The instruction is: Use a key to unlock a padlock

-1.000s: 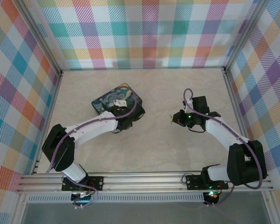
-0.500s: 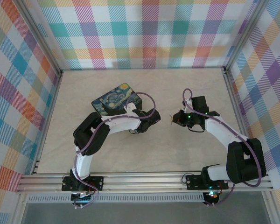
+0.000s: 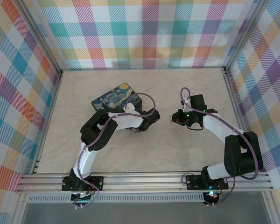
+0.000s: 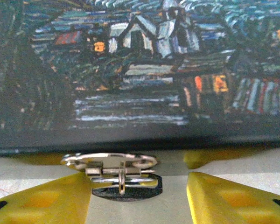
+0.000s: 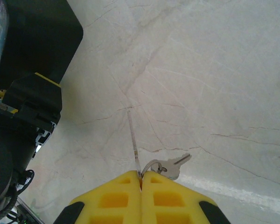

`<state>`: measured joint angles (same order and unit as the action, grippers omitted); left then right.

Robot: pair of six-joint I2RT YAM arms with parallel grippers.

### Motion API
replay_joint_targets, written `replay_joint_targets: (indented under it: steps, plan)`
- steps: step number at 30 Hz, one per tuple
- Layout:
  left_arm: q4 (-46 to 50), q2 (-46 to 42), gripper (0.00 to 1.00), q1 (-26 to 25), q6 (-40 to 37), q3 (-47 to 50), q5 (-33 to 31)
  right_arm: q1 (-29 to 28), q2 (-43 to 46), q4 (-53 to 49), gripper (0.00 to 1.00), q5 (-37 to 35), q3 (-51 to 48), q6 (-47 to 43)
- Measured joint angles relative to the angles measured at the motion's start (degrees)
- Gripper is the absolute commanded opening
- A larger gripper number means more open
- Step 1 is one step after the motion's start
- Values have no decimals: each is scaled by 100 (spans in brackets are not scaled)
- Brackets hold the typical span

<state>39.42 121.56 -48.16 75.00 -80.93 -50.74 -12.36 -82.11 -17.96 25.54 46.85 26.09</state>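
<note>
In the left wrist view the small dark padlock (image 4: 127,190) hangs by its thin shackle from a silver hasp (image 4: 109,162) on the edge of the starry-night box (image 4: 140,70). My left gripper (image 4: 137,189) is open, its yellow fingers (image 4: 224,198) standing on either side of the padlock. In the top view the left gripper (image 3: 151,116) sits at the box's (image 3: 113,98) front side. My right gripper (image 5: 141,179) is shut on a thin silvery key (image 5: 134,140) that points forward; a second key (image 5: 173,165) dangles from its ring. The right gripper (image 3: 175,119) hovers right of the left one.
The black left wrist and gripper body (image 5: 23,116) lie close to the key's left in the right wrist view. Bare marbled table (image 3: 144,149) lies between the arms and the near rail. Checked walls enclose the table on three sides.
The left gripper has shifted right and turned at the box's front side, with the elbow folding inward. The right gripper with the key has barely shifted.
</note>
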Motion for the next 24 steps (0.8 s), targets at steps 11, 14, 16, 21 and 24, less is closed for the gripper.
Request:
replay_joint_targets:
  steps: [11, 14, 16, 21, 24]
  plan:
    - [-299, 170, 39, 76, 52, 50, -44, 0, -83, 15, 1, 2, 63, -24]
    - [-356, 170, 36, 87, 46, 85, -85, 0, -83, 15, 1, 2, 85, -37]
    - [-365, 170, 34, 92, 46, 92, -105, 0, -83, 22, 1, 2, 96, -48]
    - [-385, 170, 25, 114, 9, 105, -142, 0, -83, 28, 1, 2, 105, -48]
    - [-385, 170, 21, 116, -24, 125, -170, 0, -83, 28, 1, 4, 105, -48]
